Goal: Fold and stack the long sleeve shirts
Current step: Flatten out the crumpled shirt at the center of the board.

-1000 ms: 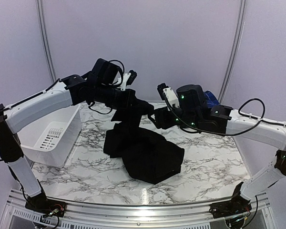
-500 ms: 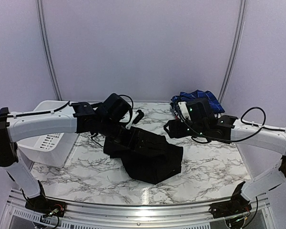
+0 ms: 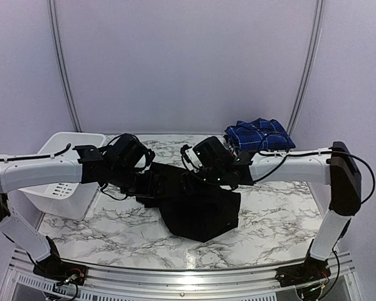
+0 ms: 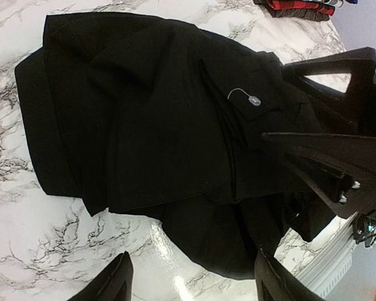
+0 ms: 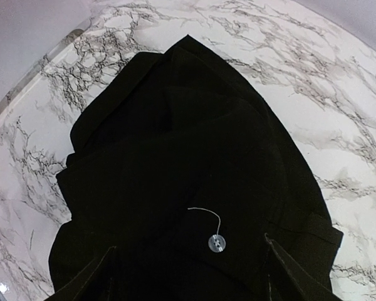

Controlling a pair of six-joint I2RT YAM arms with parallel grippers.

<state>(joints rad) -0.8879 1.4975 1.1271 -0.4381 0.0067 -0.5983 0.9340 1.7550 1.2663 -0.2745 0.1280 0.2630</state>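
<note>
The black long sleeve shirt (image 3: pixel 197 204) lies bunched in a rough fold on the marble table. In the left wrist view the shirt (image 4: pixel 144 113) fills the middle of the frame. My left gripper (image 4: pixel 194 282) hovers open at its left edge, nothing between the fingers. My right gripper (image 5: pixel 191 276) is open just above the cloth (image 5: pixel 175 157), with a loose white button (image 5: pixel 217 243) on a thread between its fingers. From above, the left gripper (image 3: pixel 153 186) and the right gripper (image 3: pixel 191 177) are apart over the shirt. A folded blue plaid shirt (image 3: pixel 260 135) lies at the back right.
A white plastic basket (image 3: pixel 66 175) stands at the left edge of the table. A folded red plaid shirt (image 4: pixel 297 6) shows at the top of the left wrist view. The right gripper's black fingers (image 4: pixel 326 157) cross the left wrist view at the right.
The left gripper let go of the raised shirt part, which dropped onto the pile. Both arms came down, and the right arm swung left over the shirt.
</note>
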